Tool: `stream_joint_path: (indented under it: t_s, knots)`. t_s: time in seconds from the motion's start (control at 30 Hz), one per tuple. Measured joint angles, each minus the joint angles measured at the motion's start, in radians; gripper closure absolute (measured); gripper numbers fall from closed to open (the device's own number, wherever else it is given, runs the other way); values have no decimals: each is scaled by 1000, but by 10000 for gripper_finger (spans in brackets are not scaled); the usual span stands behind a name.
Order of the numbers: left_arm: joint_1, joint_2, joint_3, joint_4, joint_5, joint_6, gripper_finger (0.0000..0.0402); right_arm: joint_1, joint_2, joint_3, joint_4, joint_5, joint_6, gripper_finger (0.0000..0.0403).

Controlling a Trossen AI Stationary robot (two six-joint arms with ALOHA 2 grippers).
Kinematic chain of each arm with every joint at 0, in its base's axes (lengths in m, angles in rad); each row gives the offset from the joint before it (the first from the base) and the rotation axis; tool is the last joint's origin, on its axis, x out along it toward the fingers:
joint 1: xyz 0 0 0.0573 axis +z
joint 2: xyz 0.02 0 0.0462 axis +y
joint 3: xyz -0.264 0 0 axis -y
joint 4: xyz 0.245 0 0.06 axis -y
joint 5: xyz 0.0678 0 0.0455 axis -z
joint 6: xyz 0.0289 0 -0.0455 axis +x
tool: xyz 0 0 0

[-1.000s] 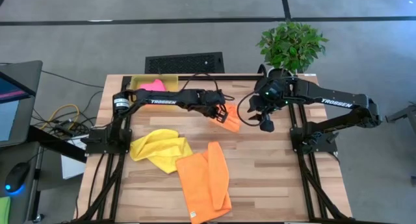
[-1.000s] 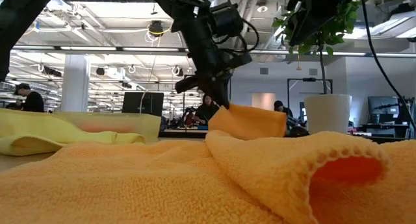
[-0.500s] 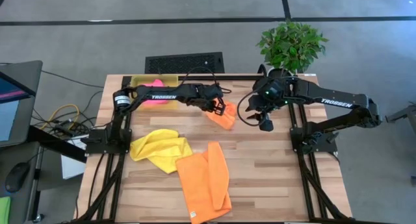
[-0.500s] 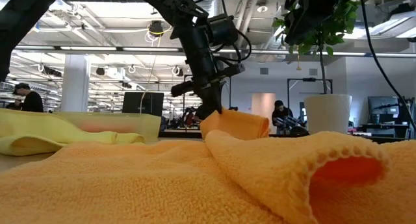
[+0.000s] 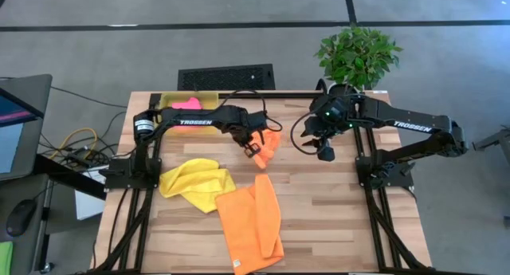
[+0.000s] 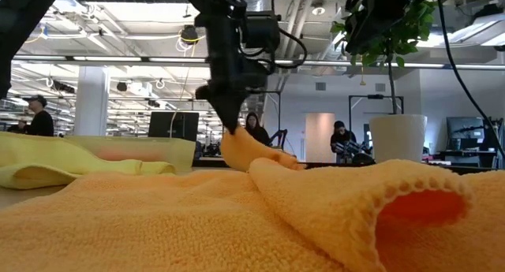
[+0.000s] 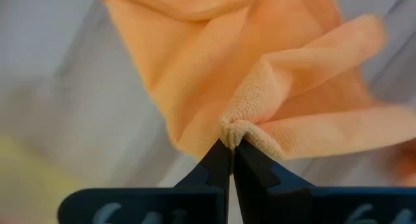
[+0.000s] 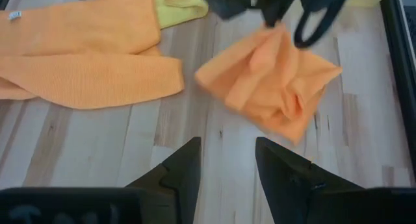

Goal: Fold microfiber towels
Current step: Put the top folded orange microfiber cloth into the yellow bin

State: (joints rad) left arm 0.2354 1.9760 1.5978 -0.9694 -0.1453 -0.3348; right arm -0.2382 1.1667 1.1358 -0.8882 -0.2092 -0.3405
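A small orange towel [image 5: 268, 143] lies bunched at the table's far middle. My left gripper [image 5: 255, 152] is shut on it; it also shows in the left wrist view [image 7: 231, 152] and the low view [image 6: 229, 124]. My right gripper [image 5: 325, 152] hangs open and empty to the towel's right, its fingers [image 8: 182, 169] above bare wood. A larger orange towel [image 5: 253, 215] lies loosely folded near the front. A crumpled yellow towel [image 5: 195, 183] lies to its left. A pink towel [image 5: 188, 104] sits in the yellow bin [image 5: 209, 97]. My left gripper pinches a bunched fold of the small orange towel [image 7: 235, 128] between its two fingertips. The fingers come from above, slanting in from the table's near left. The cloth rises to a peak at the fingers [image 6: 233, 134], and its far part rests slack on the table [image 6: 272, 158].
A potted plant [image 5: 356, 58] stands at the far right corner. Both arm bases stand along the table's left and right edges. Bare wood shows between the small orange towel and the larger one, and along the table's right half [image 5: 335, 203].
My left gripper has gone toward the table's left edge, staying shut on the small orange towel. The towel has been dragged along with it and has drawn together into a narrower bunch.
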Motion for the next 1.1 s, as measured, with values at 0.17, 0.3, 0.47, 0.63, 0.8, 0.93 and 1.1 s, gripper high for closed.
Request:
stream_joint_path:
  t_s: [0.17,0.3,0.47,0.63,0.8,0.93,1.1]
  knots:
    - [2,-15,0,-73,-105,322,401,0,0,0,8,1,0,234]
    - [15,-15,0,-117,-219,573,401,0,0,0,7,1,0,236]
    - [60,-15,0,-198,-327,736,401,0,0,0,7,1,0,237]
    - [104,-15,0,-336,-401,779,401,0,0,0,7,1,0,237]
    - [139,-49,-1,-399,-486,791,401,0,0,0,7,1,0,239]
    - [155,-91,-1,-412,-521,864,401,0,0,0,10,1,0,239]
    - [196,-133,0,-424,-525,978,401,0,0,0,14,1,-1,241]
